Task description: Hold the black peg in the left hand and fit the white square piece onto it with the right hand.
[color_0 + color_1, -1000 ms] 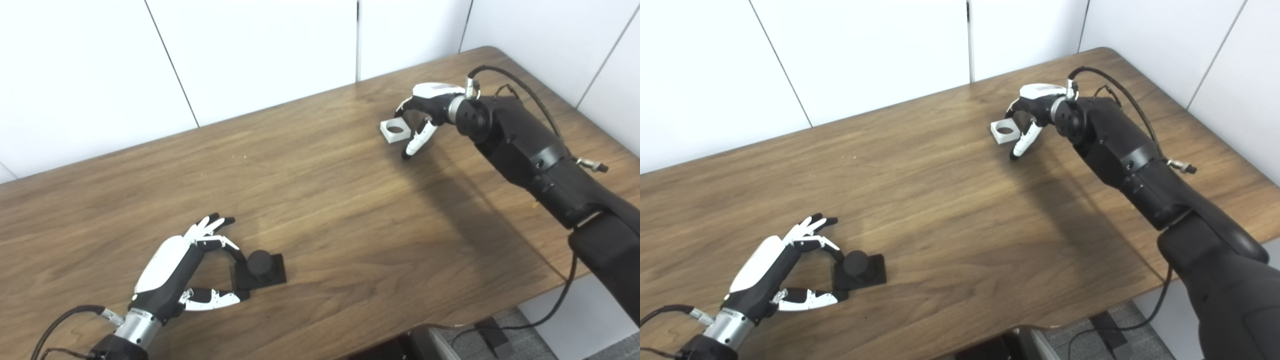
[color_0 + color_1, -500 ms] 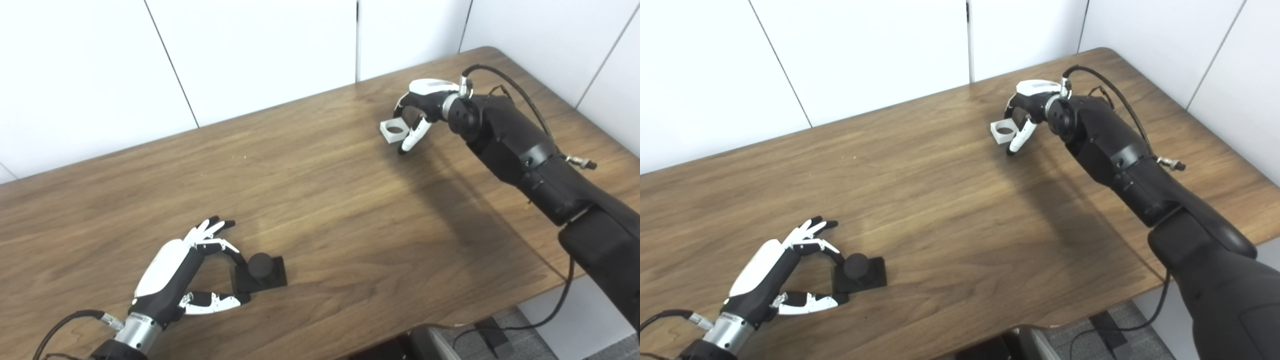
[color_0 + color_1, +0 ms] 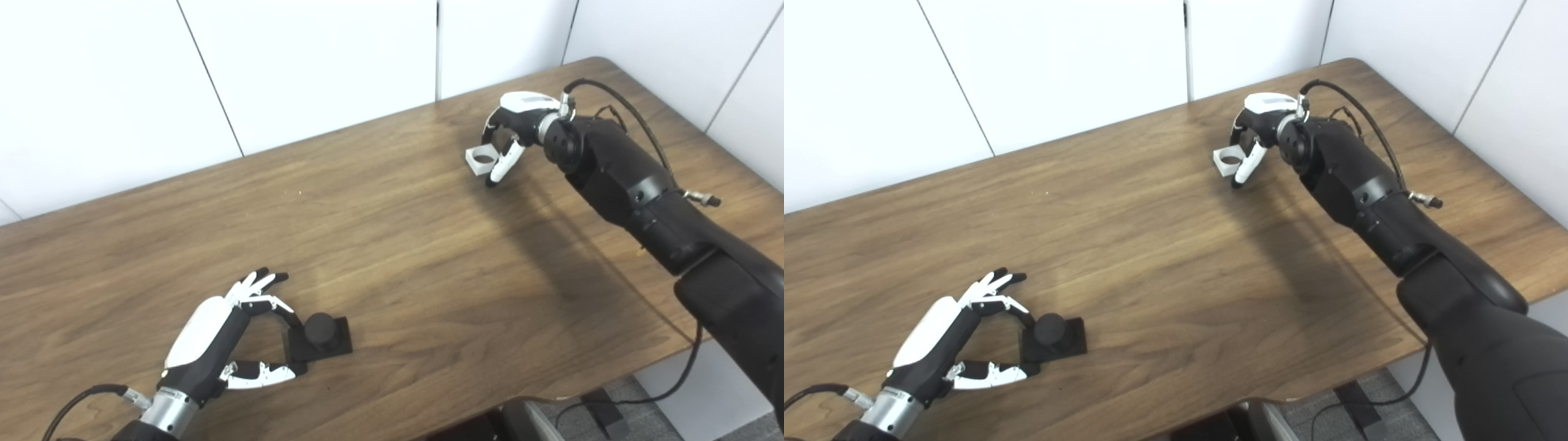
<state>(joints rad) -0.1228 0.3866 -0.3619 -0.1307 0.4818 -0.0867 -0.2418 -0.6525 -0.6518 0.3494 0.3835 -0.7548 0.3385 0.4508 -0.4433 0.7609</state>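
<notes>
Item: wooden table [image 3: 392, 245], brown grain, set against white wall panels [image 3: 306, 61]; a black cable [image 3: 618, 401] hangs below its near right edge.

Item: black peg [image 3: 318, 334]. A short round post standing upright on a flat square black base, which lies flat on the table near the front left. The post has a rounded top and sits at about the middle of the base.

Item: left hand [image 3: 223, 340]. Arm enters from the lower left corner. White back, black palm and wrist. The hand is spread around the left side of the peg's base: one finger [image 3: 283, 313] curves down to the base's far left corner, and the thumb [image 3: 263, 373] reaches along the table to the near left corner. Both tips look to touch the base, though a firm grip cannot be told. The remaining fingers point up and away, apart from the peg.

Item: white square piece [image 3: 481, 160]. A small white block with a round hole through its middle, at the far right part of the table. Whether it rests on the wood or is raised just above it cannot be told.

Item: right hand [image 3: 511, 131]. Black arm enters from the right. Fingers curl over the piece from above and the white thumb [image 3: 501, 168] presses its near right side; the hand is closed on the piece.

Peg and piece lie well apart.
</notes>
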